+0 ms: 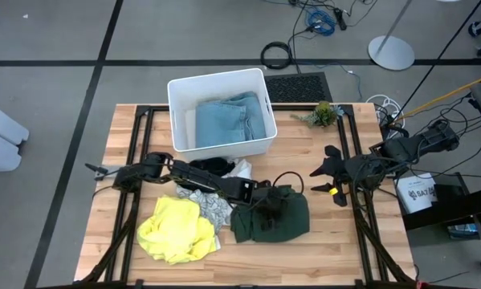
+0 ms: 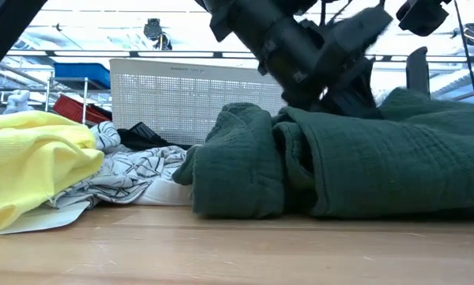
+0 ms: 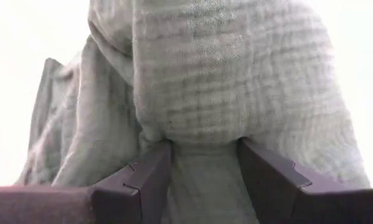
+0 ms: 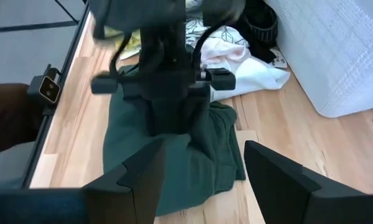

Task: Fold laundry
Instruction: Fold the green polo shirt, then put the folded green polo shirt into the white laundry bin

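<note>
laundry lies spread over the middle of the wooden table [image 1: 320, 241]. dark green garment [image 1: 270, 215] sits bunched toward the near edge, right of centre, and the left gripper [image 1: 274, 201] reaches across from the left side and rests on top of it. in the left wrist view a thick fold of the green cloth stands between the two fingers [image 3: 150, 177], which are part open, so this gripper is not pinching the dark green garment. in the low view the arm comes down onto the garment's heaped top.

bright yellow garment [image 1: 176, 229] lies crumpled at the near left, just beside the white garment with grey pattern [image 1: 214, 207], which sits between the yellow and the green. black garment [image 1: 208, 166] lies just behind these, close against the near wall of the white bin [image 1: 178, 96]. light blue garment [image 1: 230, 120] lies folded inside that bin.

right gripper [image 1: 334, 178] hovers off to the right of the green garment, apart from it, fingers spread and holding nothing. a small green plant [image 1: 324, 114] stands near the far right edge.
</note>
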{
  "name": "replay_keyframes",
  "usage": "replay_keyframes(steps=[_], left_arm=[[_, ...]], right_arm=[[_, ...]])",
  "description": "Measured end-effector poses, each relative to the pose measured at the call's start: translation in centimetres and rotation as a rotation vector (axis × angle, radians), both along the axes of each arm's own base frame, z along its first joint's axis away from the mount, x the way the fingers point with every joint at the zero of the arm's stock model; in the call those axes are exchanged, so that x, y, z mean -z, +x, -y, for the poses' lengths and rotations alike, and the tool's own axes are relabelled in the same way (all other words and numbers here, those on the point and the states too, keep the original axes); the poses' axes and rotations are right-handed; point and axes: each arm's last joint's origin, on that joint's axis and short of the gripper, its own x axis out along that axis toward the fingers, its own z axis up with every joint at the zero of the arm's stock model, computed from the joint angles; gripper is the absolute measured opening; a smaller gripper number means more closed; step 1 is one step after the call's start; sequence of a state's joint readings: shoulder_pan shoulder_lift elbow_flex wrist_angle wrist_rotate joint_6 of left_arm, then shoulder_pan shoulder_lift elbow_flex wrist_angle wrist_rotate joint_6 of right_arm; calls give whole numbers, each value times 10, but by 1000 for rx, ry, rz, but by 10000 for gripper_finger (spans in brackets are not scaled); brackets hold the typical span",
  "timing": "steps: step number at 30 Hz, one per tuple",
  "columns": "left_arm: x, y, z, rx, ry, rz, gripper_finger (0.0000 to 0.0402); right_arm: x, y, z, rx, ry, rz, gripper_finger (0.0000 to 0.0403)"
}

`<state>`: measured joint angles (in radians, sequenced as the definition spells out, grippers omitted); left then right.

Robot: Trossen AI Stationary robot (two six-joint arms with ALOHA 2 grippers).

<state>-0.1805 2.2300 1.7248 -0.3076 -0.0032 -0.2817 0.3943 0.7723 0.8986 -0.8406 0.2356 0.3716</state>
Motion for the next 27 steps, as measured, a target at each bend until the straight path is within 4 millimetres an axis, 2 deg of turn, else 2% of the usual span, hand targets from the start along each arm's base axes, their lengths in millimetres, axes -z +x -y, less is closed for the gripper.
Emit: replay_keyframes(steps=[6,11,15,20,22,27], left_arm=[[-35,-10,-7,-11,7,30,196],[-79,-28,-12,-35,63,76,196],[-112,-48,-10,-59,137,108,196],[-151,-81,-4,-123,265,134,196],[-161,-95,-1,-140,313,114,196],[-180,-111,8,-144,383,162,196]], right_arm=[[0,0,0,-7,-7,-4,205],[2,3,-1,5,4,-11,205],[13,21,-9,9,19,8,213],[30,47,-18,13,0,-10,245],[37,58,-19,26,-10,-30,262],[65,87,-18,64,-43,-155,314]])
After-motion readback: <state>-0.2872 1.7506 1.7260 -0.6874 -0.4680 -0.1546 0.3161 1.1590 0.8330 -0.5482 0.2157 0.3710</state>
